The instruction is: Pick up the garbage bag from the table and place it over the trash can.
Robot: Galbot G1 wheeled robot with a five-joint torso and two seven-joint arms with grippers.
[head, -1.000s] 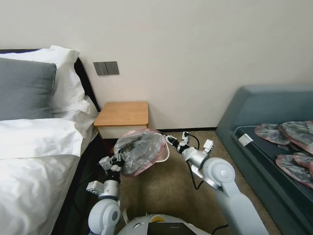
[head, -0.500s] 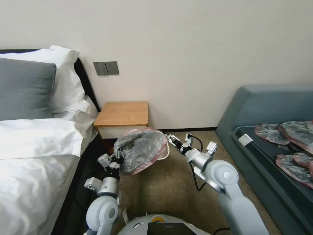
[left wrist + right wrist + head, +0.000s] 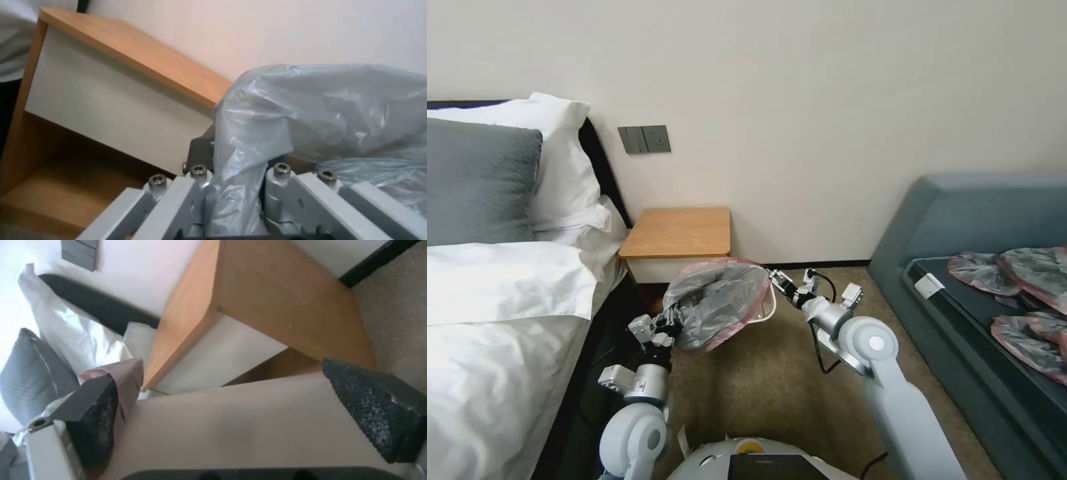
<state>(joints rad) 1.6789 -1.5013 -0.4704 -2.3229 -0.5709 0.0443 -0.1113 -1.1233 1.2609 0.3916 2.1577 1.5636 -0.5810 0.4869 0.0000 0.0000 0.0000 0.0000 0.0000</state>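
Stretching bag: the garbage bag (image 3: pixel 718 303) is spread in the air over the trash can (image 3: pixel 764 313), just in front of the table (image 3: pixel 679 231) and off its top; a bit of the bin's cream rim peeks out at the bag's right edge.
Why it is held so: judging from the task, the pink-rimmed mouth is being kept wide so it can go down around the bin's rim; the near side looks higher than the far side, so the bag is tilted and not yet seated.
Left gripper: the left gripper (image 3: pixel 668 325) pinches the near-left side of the bag; in the left wrist view a bunch of grey film runs down between its closed fingers (image 3: pixel 195 186), so it is clamped on the plastic.
Right gripper: the right gripper (image 3: pixel 776 279) is at the bag's far-right edge by the bin's rim. In the right wrist view its pads (image 3: pixel 98 413) stand wide apart, one touching a fold of pink rim, the cream wall of the bin between them; it grips nothing.
Table: top bare, lower shelf open.
Surroundings: bed (image 3: pixel 500 300) to the left, sofa (image 3: pixel 980 267) to the right carrying a cluster of similar bags (image 3: pixel 1020 293).
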